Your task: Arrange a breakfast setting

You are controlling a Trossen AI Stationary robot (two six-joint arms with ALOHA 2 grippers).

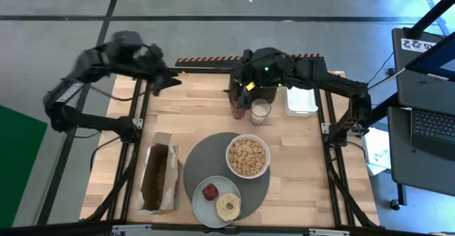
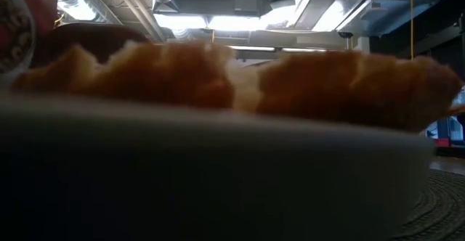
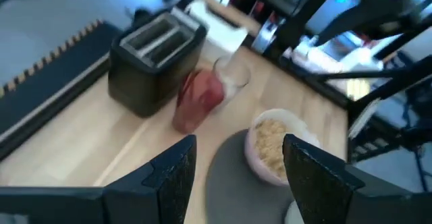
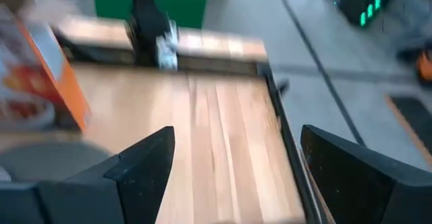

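Tabletop (image 1: 206, 101): pale wooden planks in a black frame, carrying everything listed below.

Placemat (image 1: 206, 166): large, round, dark grey, lying flat at the near centre. It looks thin and limp; best dragged or lifted by its free edge. Being round, it has no long axis.

Left claw (image 1: 173, 81): raised over the far left of the tabletop, fingers (image 3: 177, 173) standing apart with nothing between them.

Right claw (image 1: 237, 94): at the far centre, beside the red bottle (image 1: 237, 109) and the glass of milk (image 1: 260, 111). In the right wrist view its fingers (image 4: 145, 163) stand wide apart and empty.

Cereal box (image 1: 159, 177): cardboard, open, with an orange side, lying to the left of the placemat, long axis running near to far.

Bowl (image 1: 248, 156): white, round, upright on the right part of the placemat, filled with cereal. Probably rigid, breakable and slick; take it by the rim and keep it level, or the cereal spills.

Plate (image 1: 215, 202): pale mint-green, flat, overlapping the near edge of the placemat, holding a bagel half (image 1: 229, 206) and something red (image 1: 210, 192). Likely stiff and fragile; grip the bare rim and hold it flat.

Spoon: I cannot find it from any angle.
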